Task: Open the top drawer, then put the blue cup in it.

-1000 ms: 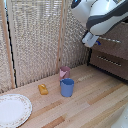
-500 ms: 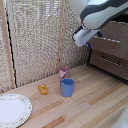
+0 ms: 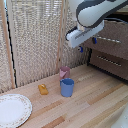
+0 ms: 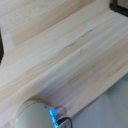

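Light wooden planks make up the table top (image 3: pixel 95 95), and a pale woven screen (image 3: pixel 35 40) stands behind it. On the exterior view's right is a dark brown wooden cabinet (image 3: pixel 118 68). Its top drawer (image 3: pixel 113 41), the upper wide brown front with a thin silver bar handle (image 3: pixel 111 39), looks pushed in. Another drawer front like it (image 3: pixel 111 62) sits just below.

A plain blue cup with no handle (image 3: pixel 67 87) stands upright on the table, near the middle. A smaller pink cup (image 3: pixel 64 73) stands just behind it, very close or maybe touching. A little orange thing (image 3: pixel 43 90) lies on the wood toward the exterior view's left of the cups. A round white plate with a dotted rim (image 3: pixel 17 115) sits at the near left corner.

The big white robot arm (image 3: pixel 92 12) hangs high above the cups. Its gripper (image 3: pixel 87 45) points down, well apart from the blue cup, in front of the cabinet's edge. Its fingers are spread. The wrist view shows blurry wood and, at the bottom, the white robot base with a blue light.
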{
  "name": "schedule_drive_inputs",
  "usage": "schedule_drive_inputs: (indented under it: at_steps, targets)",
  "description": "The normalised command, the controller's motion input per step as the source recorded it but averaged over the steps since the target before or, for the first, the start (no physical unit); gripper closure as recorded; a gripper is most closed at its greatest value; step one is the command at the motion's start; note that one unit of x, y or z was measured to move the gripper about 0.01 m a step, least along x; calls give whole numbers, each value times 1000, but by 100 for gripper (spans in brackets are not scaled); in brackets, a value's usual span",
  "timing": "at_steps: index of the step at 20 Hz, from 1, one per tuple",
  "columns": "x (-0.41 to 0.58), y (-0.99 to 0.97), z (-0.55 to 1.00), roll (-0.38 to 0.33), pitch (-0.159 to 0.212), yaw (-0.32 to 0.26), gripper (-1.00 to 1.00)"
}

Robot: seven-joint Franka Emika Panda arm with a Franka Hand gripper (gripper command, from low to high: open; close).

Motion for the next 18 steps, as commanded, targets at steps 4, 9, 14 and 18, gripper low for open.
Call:
schedule_drive_inputs:
  at_steps: [4,9,14,18]
  targets:
    - [122,429,-326,103,50,-96,-100]
    - [135,202,-462,65,86,-82,-100]
    - [88,17,-505,45,78,-18,-100]
    - [22,1,-471,50,44,-7,-100]
